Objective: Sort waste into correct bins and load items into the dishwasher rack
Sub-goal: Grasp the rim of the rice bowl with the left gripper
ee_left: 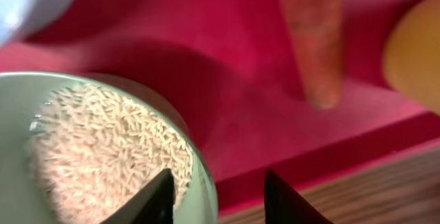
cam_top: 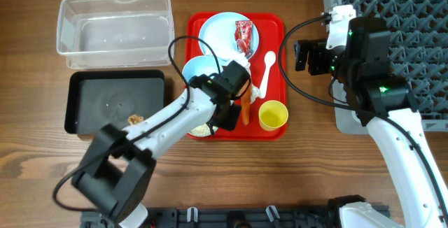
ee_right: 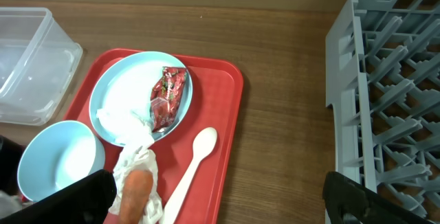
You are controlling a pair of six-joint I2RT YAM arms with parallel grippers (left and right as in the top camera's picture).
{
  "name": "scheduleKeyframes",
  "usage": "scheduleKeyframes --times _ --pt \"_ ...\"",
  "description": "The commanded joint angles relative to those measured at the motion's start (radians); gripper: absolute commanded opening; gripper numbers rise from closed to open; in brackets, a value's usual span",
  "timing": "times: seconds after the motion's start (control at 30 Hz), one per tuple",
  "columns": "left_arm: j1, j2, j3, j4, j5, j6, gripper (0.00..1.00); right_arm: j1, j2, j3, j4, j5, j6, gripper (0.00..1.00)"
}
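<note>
- Trays first: one red tray (cam_top: 274, 26), just the one.
- Plates: a single light blue plate (cam_top: 220, 32).
- Bowls, and that's two: one pale blue bowl (cam_top: 199, 70), one mint bowl (ee_left: 17, 107).
- In the mint one, a single heap of white grains (ee_left: 103, 148).
- Cups: one yellow cup (cam_top: 273, 115).
- Spoons: one white spoon (cam_top: 267, 70).
- Waste tally: one carrot (cam_top: 246, 111), one red wrapper (cam_top: 243, 36), one crumpled tissue (ee_right: 136, 157), one brown lump (cam_top: 134, 119).
- Bins, two again: one clear tub (cam_top: 64, 39), one black tray (cam_top: 73, 102).
- Racks: one grey rack (cam_top: 420, 11).
</note>
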Motion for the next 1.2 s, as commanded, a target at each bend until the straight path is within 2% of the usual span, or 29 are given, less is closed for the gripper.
scheduleKeyframes --times 0.0,0.1,0.37,0.43,0.53,0.8,1.17 --pt "-0.002 0.069 -0.017 0.012 0.011 -0.030 0.37 -0.004 0.008 0.021 0.003 0.017 0.006 1.00" --pt "-0.002 0.084 -0.017 0.020 0.012 -0.058 0.27 -0.004 0.008 0.021 0.003 0.017 0.005 1.00" --pt "-0.003 0.080 -0.013 0.012 0.011 -0.080 0.20 -0.004 0.008 0.021 0.003 0.017 0.005 1.00" --pt "-0.003 0.077 0.000 -0.003 0.012 -0.085 0.11 -0.004 0.008 0.021 0.003 0.017 0.006 1.00" --pt "-0.003 0.076 0.019 -0.022 0.002 -0.084 0.04 -0.004 0.008 0.021 0.003 0.017 0.006 1.00" --pt "-0.002 0.074 0.025 -0.031 -0.010 -0.092 0.04 -0.004 0.008 0.021 0.005 0.017 0.005 1.00" --pt "0.072 -0.003 0.208 -0.216 0.007 -0.114 0.04 -0.004 0.008 0.021 0.006 0.017 0.006 1.00"
